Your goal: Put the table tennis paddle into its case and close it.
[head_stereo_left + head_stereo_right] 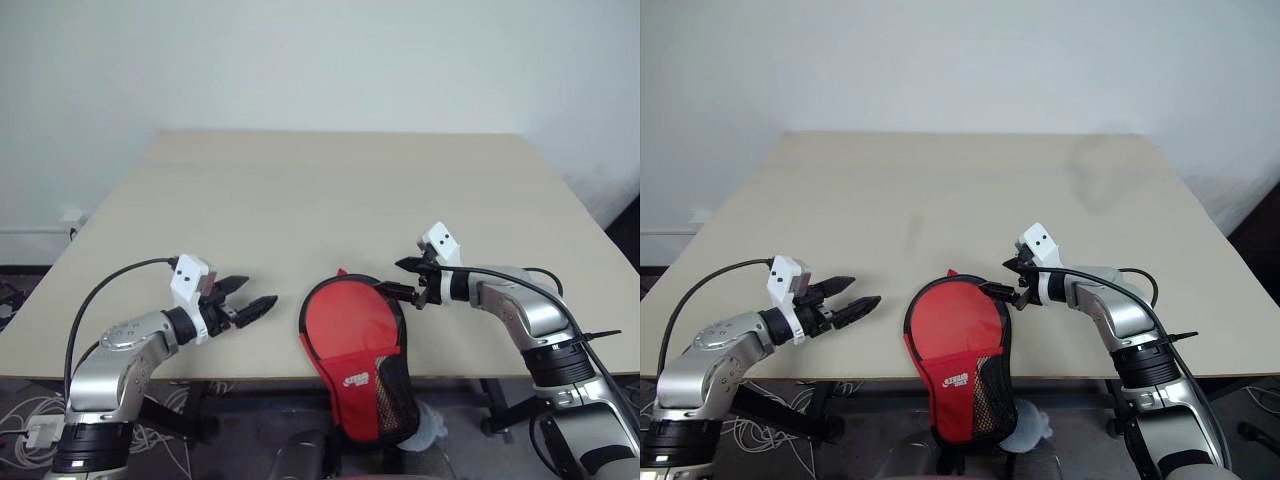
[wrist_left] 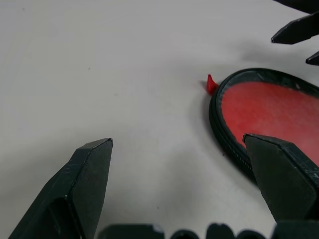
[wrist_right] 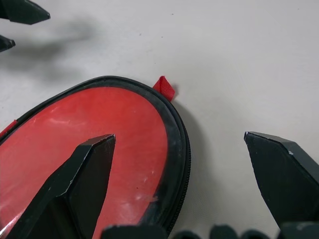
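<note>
Case: the red fabric paddle case (image 1: 352, 345) lies at the near edge of the bench (image 1: 330, 190), round end on the surface, its narrow end with white logo and black mesh pocket hanging over the edge; it sits between the two claws.
Paddle: a smooth red face (image 3: 99, 149) shows inside the black zipper rim (image 3: 177, 144), apparently the table tennis paddle already seated in the case; the handle cannot be seen.
Pull tab: a small red loop (image 3: 164, 87) stands at the far tip of the rim, ahead of the right claw.
Right claw: right claw (image 1: 409, 279) released, fingers spread wide, hovering just over the rim's edge, gripping nothing.
Left claw: left claw (image 1: 249, 297) released and empty, near the case's other side but clear of it.
Stage: judged to be the closing step, zipper apparently already drawn.
Risk: with so much of the case overhanging, a pull on the zipper without the other claw pinning it could drag it off the bench; a poor pinch may slip off the small tab.
</note>
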